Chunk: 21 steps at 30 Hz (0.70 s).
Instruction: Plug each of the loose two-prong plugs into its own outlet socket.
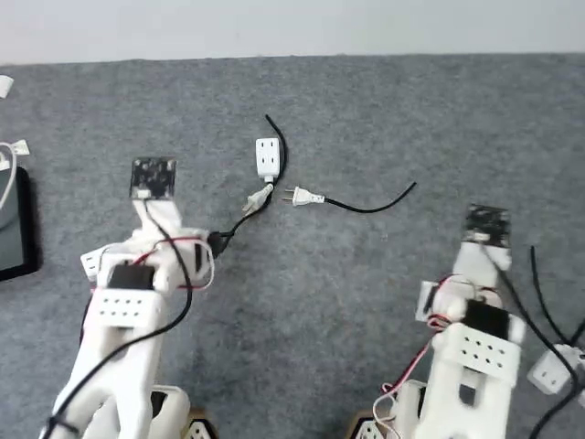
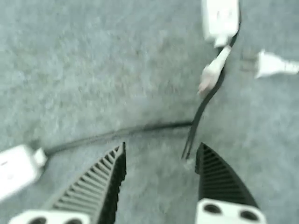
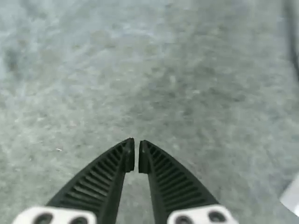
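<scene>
Holding nothing over the desk (image 1: 384, 110).
My left tool (image 2: 162, 145) half open, my right tool (image 3: 136, 142) pinched narrow; plug (image 1: 302, 196) lies four o'clock of socket (image 1: 267, 157).

Grey carpet (image 1: 366, 302), outlet blk (image 1: 267, 157), L plug (image 1: 259, 199), R plug (image 1: 304, 196)

White arms (image 1: 123, 366), black ribbed fingers (image 2: 105, 184) — red wiring (image 1: 186, 240), seemingly.

table cover (image 1: 384, 101) is fuzzy matt grey felt, socket block (image 1: 267, 157) and plug (image 1: 306, 197) smooth white plastic, left gripper (image 2: 162, 145) fingers (image 2: 110, 179) ribbed black plastic
</scene>
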Each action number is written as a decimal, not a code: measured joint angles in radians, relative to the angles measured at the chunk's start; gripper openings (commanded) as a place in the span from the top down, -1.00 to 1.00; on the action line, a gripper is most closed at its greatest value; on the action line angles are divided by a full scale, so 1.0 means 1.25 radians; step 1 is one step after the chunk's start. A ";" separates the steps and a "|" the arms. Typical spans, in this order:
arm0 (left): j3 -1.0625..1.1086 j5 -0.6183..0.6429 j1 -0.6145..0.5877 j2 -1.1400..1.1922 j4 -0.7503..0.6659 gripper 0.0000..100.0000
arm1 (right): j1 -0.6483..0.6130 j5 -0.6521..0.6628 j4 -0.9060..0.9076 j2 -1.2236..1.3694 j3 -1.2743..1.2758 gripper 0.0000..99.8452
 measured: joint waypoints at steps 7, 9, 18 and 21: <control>-0.157 0.014 0.112 0.209 -0.090 0.62 | -0.041 0.025 -0.028 -0.001 0.036 0.98; -0.216 0.033 0.137 0.286 -0.113 0.62 | -0.041 0.033 -0.029 -0.001 0.036 0.98; -0.498 0.093 0.158 0.598 -0.147 0.62 | -0.037 0.050 -0.029 -0.001 0.036 0.98; -0.552 0.096 0.177 0.663 -0.149 0.61 | -0.039 0.081 -0.029 -0.004 0.054 0.98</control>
